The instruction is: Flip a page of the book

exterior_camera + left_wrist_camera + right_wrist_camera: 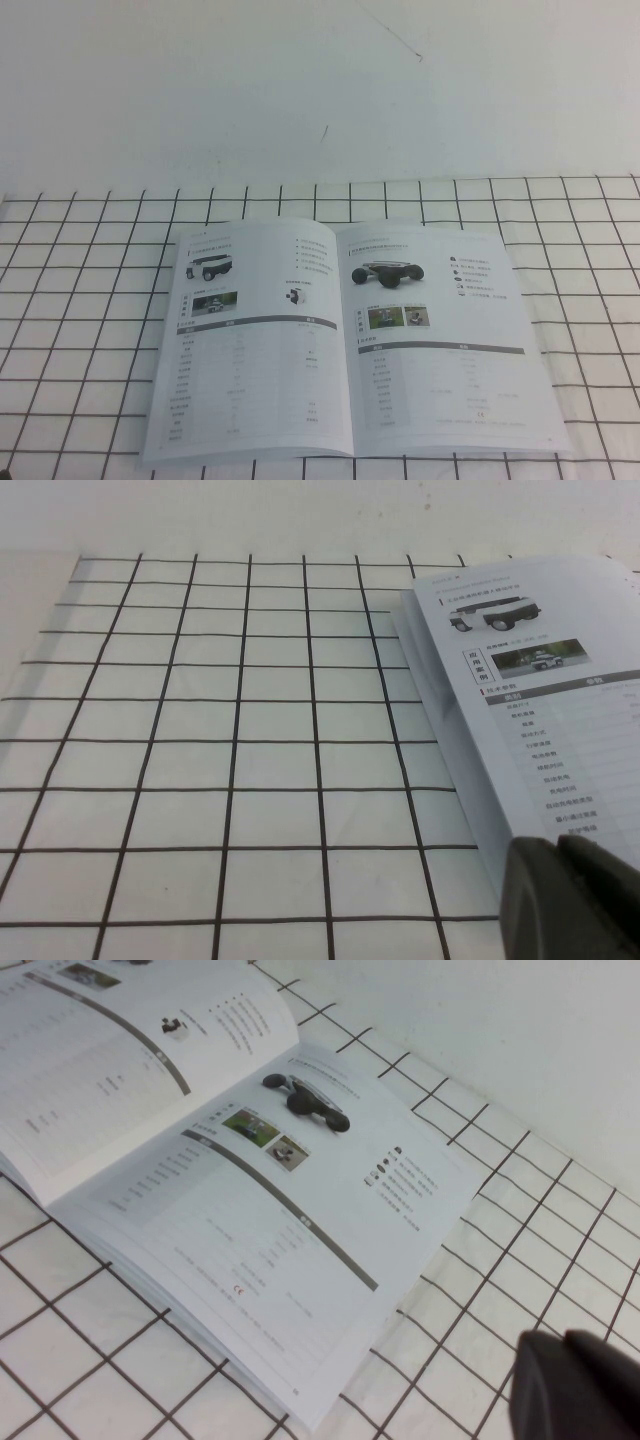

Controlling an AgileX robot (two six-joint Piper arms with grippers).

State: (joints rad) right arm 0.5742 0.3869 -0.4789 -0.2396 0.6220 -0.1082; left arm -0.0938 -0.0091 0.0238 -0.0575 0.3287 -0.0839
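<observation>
The book (340, 340) lies open and flat on the grid mat. The page (250, 350) is its left-hand leaf, lying flat with the white boxy vehicle side up. The right-hand leaf (440, 350) shows a single tilted dark robot. Neither gripper appears in the high view. In the left wrist view my left gripper (558, 845) is shut and empty, by the outer edge of the book (540, 710). In the right wrist view my right gripper (563, 1342) is shut and empty, above the mat, off the book's (230, 1210) outer right corner.
A white mat with a black grid (80, 330) covers the table around the book. A plain white wall (320, 90) rises behind the mat's far edge.
</observation>
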